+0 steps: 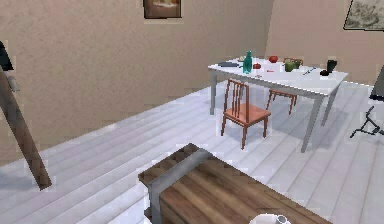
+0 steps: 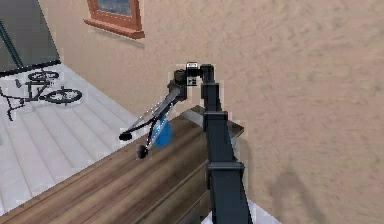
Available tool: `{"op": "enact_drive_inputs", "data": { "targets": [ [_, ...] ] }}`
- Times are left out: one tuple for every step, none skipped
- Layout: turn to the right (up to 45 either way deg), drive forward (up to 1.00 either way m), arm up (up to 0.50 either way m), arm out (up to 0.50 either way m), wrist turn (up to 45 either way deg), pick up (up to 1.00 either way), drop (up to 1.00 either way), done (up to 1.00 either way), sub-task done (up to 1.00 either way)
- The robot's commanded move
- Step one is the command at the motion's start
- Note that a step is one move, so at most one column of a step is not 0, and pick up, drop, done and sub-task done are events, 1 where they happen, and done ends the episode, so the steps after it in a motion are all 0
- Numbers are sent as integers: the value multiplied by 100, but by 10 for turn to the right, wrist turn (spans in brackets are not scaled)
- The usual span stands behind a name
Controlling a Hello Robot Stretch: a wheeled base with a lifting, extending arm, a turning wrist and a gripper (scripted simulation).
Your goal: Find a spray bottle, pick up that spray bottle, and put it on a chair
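The dark brown wooden counter [image 2: 90,185] lies nearest. At its far edge the gripper [image 2: 134,144] sits by a small blue object [image 2: 163,133] — whether it grasps anything cannot be told. Well beyond the wooden counter, an orange-brown wooden chair [image 1: 245,110] stands at a long white table [image 1: 310,82] — a teal bottle [image 1: 247,63] on it.

A chair [image 1: 245,113] stands before the far table [image 1: 305,82]; a bottle [image 1: 247,63] stands on its left end.

White table [image 1: 305,82], orange chair [image 1: 246,113], teal bottle [image 1: 247,63], brown wood-grained counter [image 1: 230,195].
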Motion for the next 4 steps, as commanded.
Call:
{"op": "enact_drive_inputs", "data": {
  "targets": [
    [0, 0, 0, 0, 450, 0, 0, 0, 0],
    [0, 0, 0, 0, 390, 0, 0, 0, 0],
    [0, 0, -30, 0, 0, 0, 0, 0, 0],
    [0, 0, 0, 0, 0, 100, 0, 0, 0]
  ]
}}
